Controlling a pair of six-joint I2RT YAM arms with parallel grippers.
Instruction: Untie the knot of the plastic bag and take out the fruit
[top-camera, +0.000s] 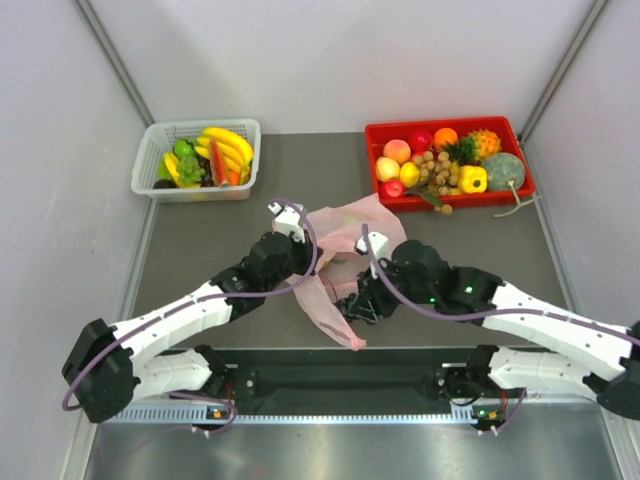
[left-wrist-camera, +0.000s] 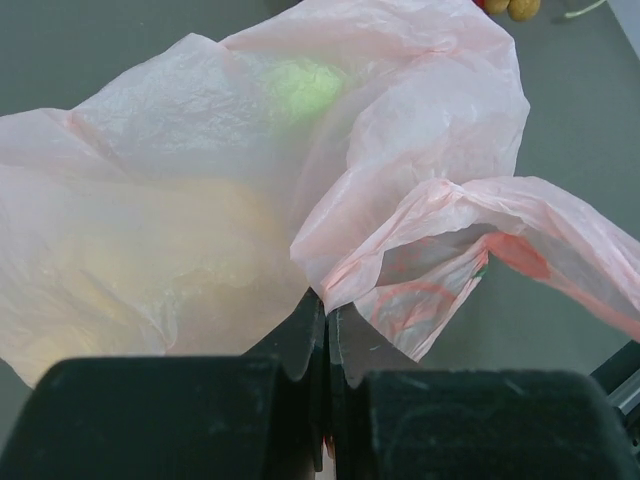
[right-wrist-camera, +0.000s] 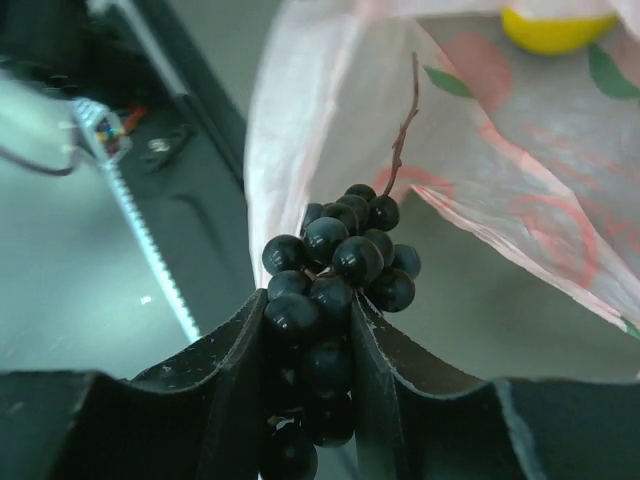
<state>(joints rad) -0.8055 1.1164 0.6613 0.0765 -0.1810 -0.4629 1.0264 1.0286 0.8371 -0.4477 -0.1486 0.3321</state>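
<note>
The pale-pink plastic bag (top-camera: 340, 250) lies crumpled between my two arms at the table's middle. My left gripper (left-wrist-camera: 327, 312) is shut on a fold of the bag's film (left-wrist-camera: 400, 240); a green and a yellowish fruit (left-wrist-camera: 300, 88) show faintly through the film. My right gripper (right-wrist-camera: 310, 310) is shut on a bunch of dark purple grapes (right-wrist-camera: 340, 265) with a brown stem, held in front of the bag's open film (right-wrist-camera: 520, 170). A yellow fruit (right-wrist-camera: 555, 28) shows at the top of the right wrist view. The knot is not visible.
A red tray (top-camera: 512, 128) at the back right holds several toy fruits, including a pineapple (top-camera: 482, 143) and tan grapes (top-camera: 438, 172). A white mesh basket (top-camera: 160, 140) with bananas (top-camera: 228, 150) stands at the back left. The black base rail (top-camera: 350, 375) runs along the near edge.
</note>
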